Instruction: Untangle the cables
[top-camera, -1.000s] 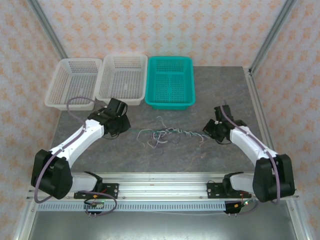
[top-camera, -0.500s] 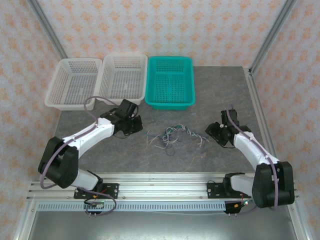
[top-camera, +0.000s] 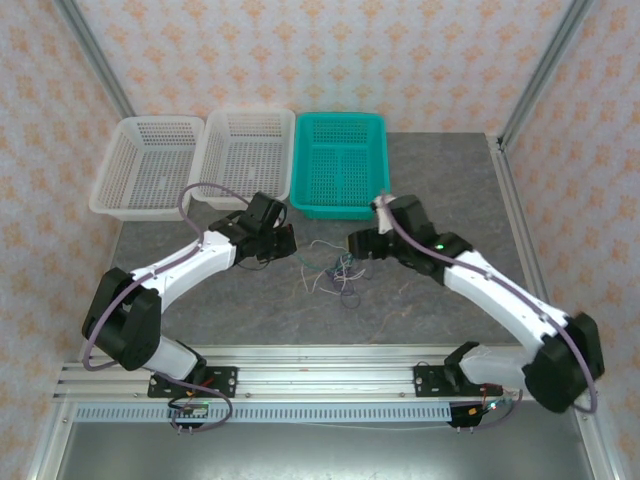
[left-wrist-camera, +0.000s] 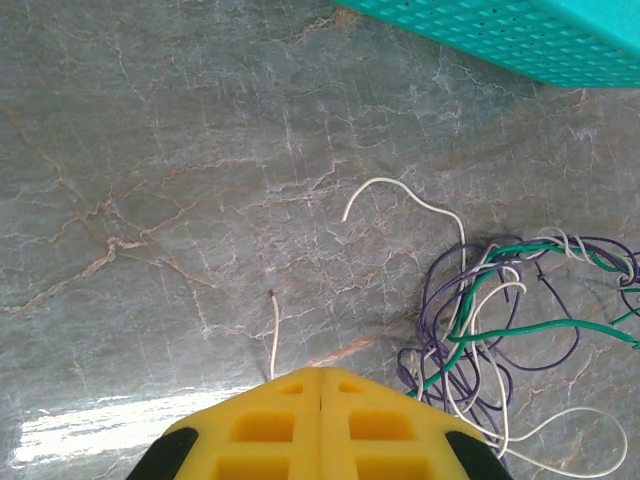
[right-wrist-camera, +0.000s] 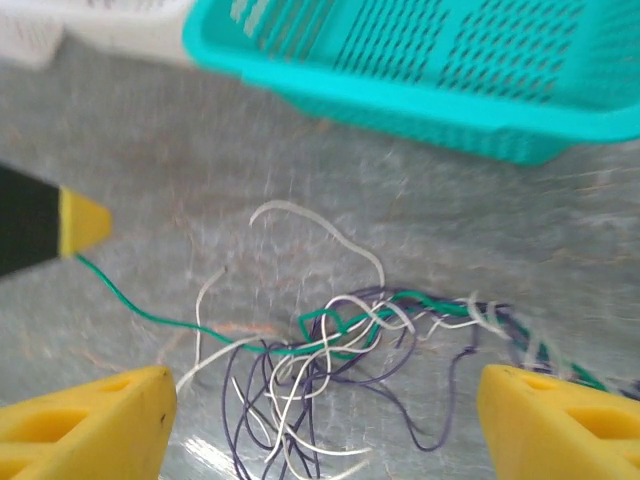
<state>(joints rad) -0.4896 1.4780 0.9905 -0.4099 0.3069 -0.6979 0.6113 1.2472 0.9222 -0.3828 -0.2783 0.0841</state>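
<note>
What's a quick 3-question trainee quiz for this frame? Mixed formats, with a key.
1. True or false: the right gripper has its jaws shut.
2. The cables lie: A) inside the teal basket; B) on the table; C) draped over an arm.
3. Fill in: the wires are green, whitish and ___.
Key: 1 false, the jaws stand wide apart; 2 B; 3 purple.
</note>
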